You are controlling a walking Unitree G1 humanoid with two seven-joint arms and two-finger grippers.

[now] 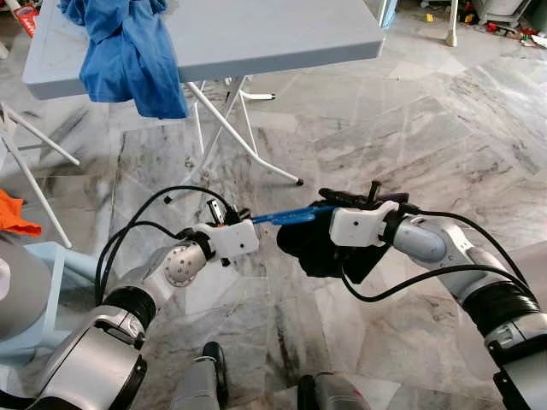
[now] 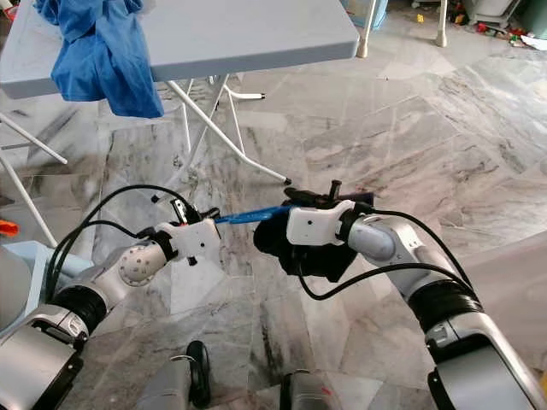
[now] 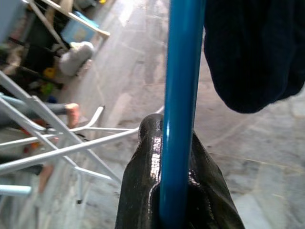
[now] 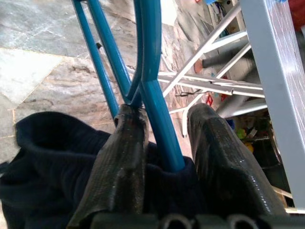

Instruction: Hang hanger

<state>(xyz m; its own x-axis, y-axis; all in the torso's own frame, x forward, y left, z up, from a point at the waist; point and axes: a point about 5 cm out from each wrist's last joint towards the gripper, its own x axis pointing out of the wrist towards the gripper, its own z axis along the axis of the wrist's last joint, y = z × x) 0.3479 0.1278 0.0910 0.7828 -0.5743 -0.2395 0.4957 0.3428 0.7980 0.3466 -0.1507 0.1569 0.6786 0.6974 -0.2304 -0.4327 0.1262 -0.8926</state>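
A blue hanger (image 1: 295, 213) is held level above the marble floor between my two grippers. A dark navy garment (image 1: 316, 252) droops from it by the right gripper. My left gripper (image 1: 242, 215) is shut on the hanger's free end; in the left wrist view the blue bar (image 3: 178, 95) lies against a black finger (image 3: 143, 191). My right gripper (image 1: 329, 198) is open around the hanger (image 4: 152, 95) where its bars meet. There the dark cloth (image 4: 43, 157) bunches around the fingers (image 4: 121, 162), and a small gap shows beside one finger.
A grey folding table (image 1: 282, 34) stands ahead, with a blue shirt (image 1: 128, 60) draped over its near left edge. Its white legs (image 1: 248, 137) splay toward me. An orange cloth (image 1: 13, 218) lies at the far left. Bare marble floor stretches to the right.
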